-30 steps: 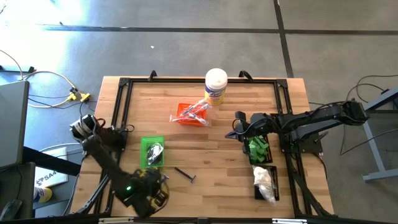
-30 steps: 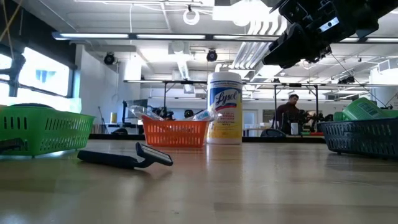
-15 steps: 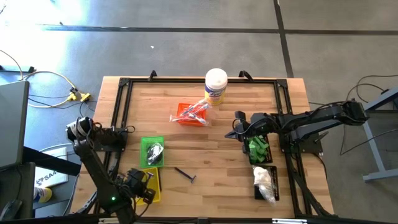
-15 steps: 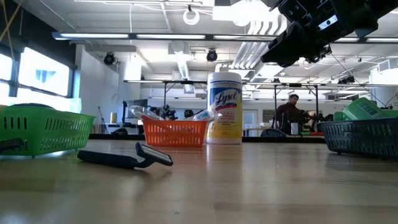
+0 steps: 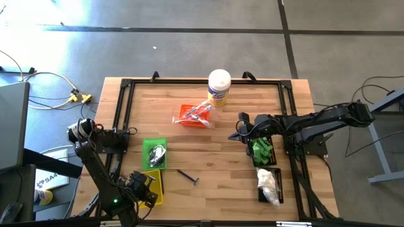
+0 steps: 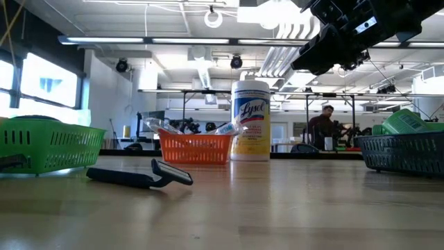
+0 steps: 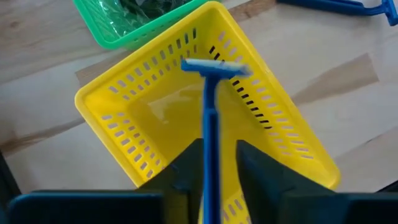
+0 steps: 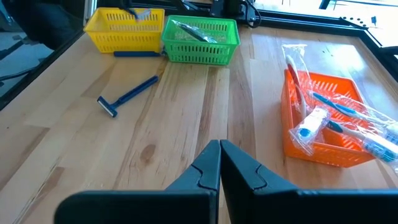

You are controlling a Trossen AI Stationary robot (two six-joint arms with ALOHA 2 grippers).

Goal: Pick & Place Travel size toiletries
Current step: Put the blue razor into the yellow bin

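We are seeing the left gripper [image 7: 208,180] hanging over the yellow slotted plastic basket [image 7: 155,112] at the table's near left edge, its fingers sitting apart on either side of a blue disposable razor [image 7: 210,106] whose head is pointing into the basket. The right gripper [image 8: 219,163] is hovering beside the dark mesh tray [image 5: 264,151], fingers pressed together. A second blue razor [image 5: 188,177] is lying on the wood
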